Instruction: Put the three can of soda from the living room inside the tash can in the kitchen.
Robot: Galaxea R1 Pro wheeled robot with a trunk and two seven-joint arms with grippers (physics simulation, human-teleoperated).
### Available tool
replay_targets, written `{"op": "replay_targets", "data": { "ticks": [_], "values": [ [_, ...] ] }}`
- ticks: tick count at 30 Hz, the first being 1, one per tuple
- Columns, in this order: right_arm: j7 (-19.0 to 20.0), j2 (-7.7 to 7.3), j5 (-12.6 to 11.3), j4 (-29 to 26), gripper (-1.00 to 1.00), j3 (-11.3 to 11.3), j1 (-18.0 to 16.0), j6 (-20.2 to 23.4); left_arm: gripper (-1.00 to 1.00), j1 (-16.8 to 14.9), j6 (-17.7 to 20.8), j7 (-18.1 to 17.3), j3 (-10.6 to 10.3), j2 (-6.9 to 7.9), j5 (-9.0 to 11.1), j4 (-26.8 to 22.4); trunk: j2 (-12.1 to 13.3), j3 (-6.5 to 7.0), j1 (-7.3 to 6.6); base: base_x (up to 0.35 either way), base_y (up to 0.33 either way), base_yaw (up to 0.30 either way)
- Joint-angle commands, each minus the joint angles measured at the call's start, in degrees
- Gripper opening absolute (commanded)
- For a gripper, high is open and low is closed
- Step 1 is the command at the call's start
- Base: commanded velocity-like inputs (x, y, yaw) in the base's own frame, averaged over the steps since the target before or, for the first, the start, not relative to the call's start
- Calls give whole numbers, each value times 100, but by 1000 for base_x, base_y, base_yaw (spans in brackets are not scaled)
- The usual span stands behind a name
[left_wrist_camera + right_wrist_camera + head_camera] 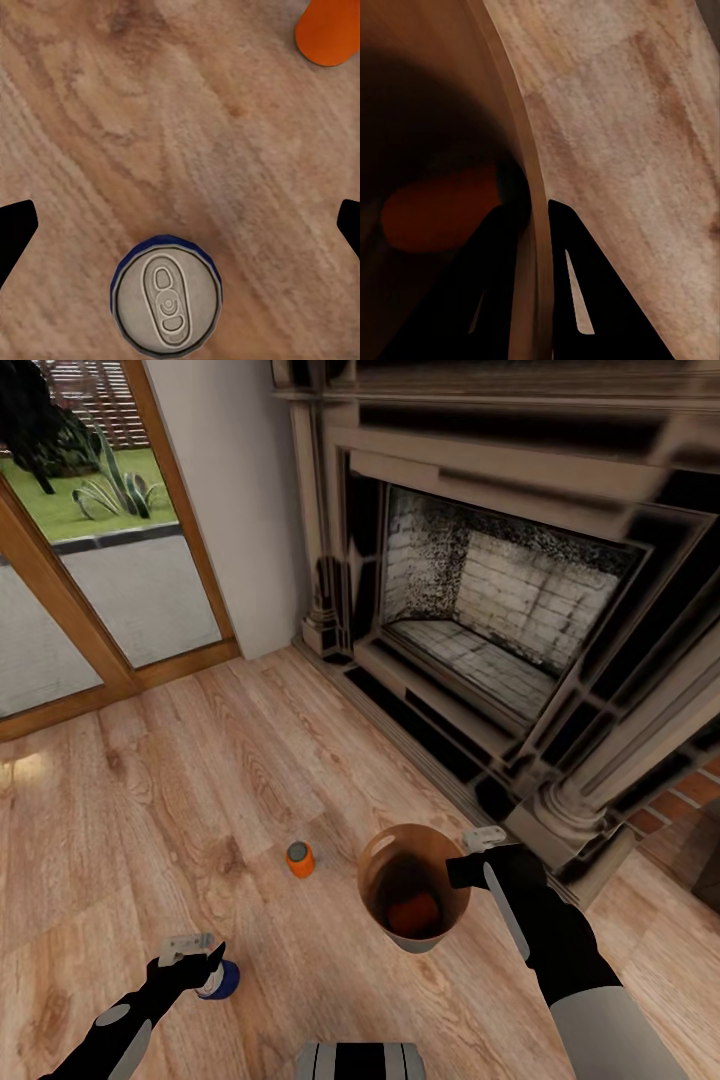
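Three cans in all by my count: one orange can [413,912] lying at the bottom of the bin [372,880], a second orange can [300,859] standing upright on the wood floor [150,810] just beside the bin, on its glass-door side, and a blue can [222,980] upright on the floor nearer me. One bin, two grippers.

My right gripper [478,857] is pinched on the bin's rim, one finger inside the glossy brown wall and one outside, and it holds the bin up, mouth towards my camera, near the fireplace [500,610] hearth.

My left gripper [205,958] hangs straight over the blue can with its fingers [16,225] spread wide, one on each side of the silvery top; nothing is gripped.

I judge the cans light and stiff but thin-walled and smooth, so they could slip or tip if nudged off-centre. I would take the blue one across its round side, below the top rim, squeezing just enough. The bin looks rigid; held by one edge it may swing, so I'd move it gently.
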Motion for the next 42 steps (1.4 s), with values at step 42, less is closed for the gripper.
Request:
{"op": "replay_targets", "data": {
  "ticks": [42],
  "values": [
    [20, 1, -97, -1, -100, 1, 0, 0, 100, 0, 0, 0, 0, -1, 0, 0, -802, -359, 439, 0, 0, 0]
  ]
}}
